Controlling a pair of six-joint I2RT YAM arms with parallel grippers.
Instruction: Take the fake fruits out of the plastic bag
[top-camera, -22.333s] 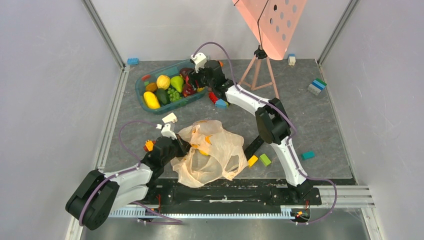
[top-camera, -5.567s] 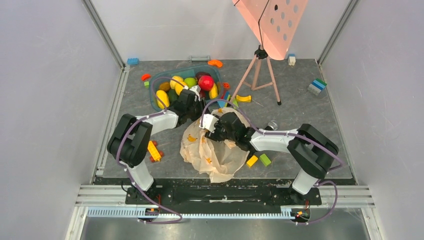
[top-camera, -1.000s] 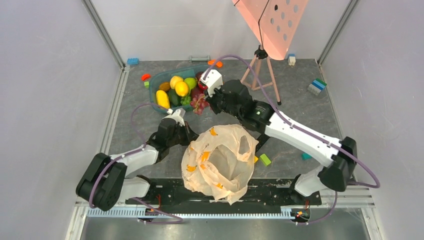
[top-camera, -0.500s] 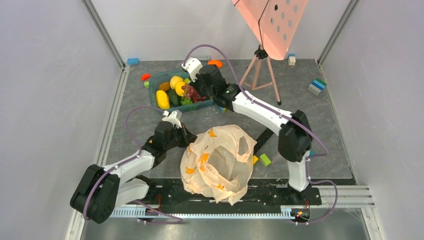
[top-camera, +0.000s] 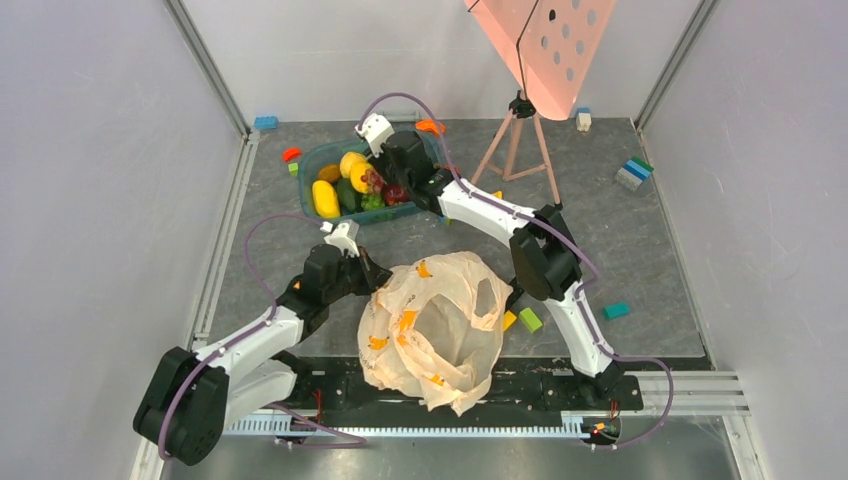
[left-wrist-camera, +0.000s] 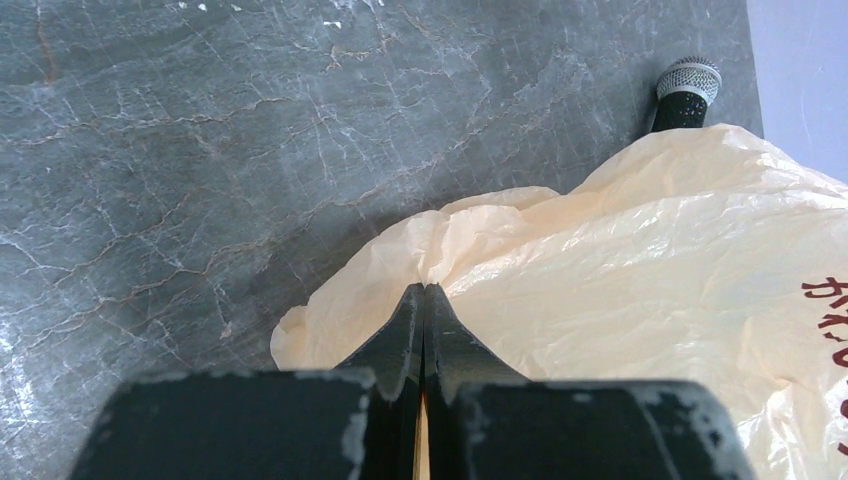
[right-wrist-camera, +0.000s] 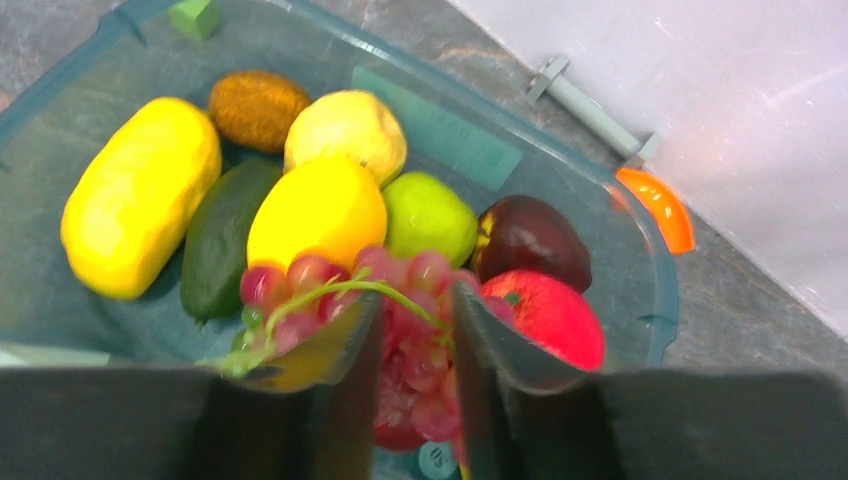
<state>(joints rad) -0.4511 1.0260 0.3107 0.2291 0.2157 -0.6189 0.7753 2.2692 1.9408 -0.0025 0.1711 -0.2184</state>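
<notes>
**Fig. 1. Setting the grapes down in the tub.**

(a) The plastic bag lies crumpled ahead of the left gripper. That gripper's 2 fingers are pressed together on a fold of the bag's rim. Whether any fruit remains inside cannot be told.

(b) The teal tub sits directly beneath the right gripper, well apart from the bag.

(c) The fake fruits lie in the tub, beyond and to either side of the right fingertips. A long yellow fruit is far to their left, and a red round fruit is just to their right, with a dark maroon fruit behind it.

(d) The grape bunch is pinched between the 2 right fingers, which are slightly apart. Its green stem crosses the left finger and its berries hang below the tips.

The step in hand is judged to be the release:
- Lower the bunch until the berries rest on the fruit below.
- Spread the fingers fully, then lift straight up so the stem does not catch on the left finger.
- Have the left gripper hold its pinch, so the bag mouth is open for the next reach.
</notes>
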